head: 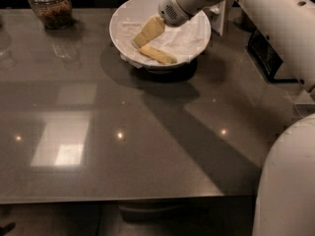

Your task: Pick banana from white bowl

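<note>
The gripper [140, 40] sits at upper centre of the view, angled down and to the left. The white arm [256, 6] extends to it from the upper right. A rounded white body [290, 181] fills the lower right corner.

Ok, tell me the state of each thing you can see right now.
banana: lying flat on the paper in the bowl.
white bowl: upright on the table, holding the banana.
gripper: reaching into the bowl, tip beside the banana.
glass jar: upright, far left, brown contents inside.
</note>
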Robot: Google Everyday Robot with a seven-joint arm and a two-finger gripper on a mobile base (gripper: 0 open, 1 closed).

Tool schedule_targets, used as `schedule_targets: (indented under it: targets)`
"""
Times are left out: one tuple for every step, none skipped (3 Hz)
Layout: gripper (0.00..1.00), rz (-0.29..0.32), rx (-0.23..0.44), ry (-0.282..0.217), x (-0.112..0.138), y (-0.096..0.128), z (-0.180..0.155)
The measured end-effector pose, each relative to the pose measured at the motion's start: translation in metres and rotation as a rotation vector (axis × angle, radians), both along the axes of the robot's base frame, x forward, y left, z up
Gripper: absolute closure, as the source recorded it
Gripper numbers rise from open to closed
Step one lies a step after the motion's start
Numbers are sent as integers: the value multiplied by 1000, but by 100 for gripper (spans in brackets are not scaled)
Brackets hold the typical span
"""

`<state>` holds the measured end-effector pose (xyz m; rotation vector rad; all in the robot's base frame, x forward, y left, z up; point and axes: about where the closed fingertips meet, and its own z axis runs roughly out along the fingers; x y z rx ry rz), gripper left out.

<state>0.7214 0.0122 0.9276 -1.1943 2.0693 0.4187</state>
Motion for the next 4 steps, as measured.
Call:
schedule_targets:
  targets:
    - [33,-25,-27,6,11,0,-16]
    - [34,-53,-56,26,20,-5,-33]
    - [36,-79,-91,50,27,-13,-47]
    - [37,-106,-125,80,31,-22,-63]
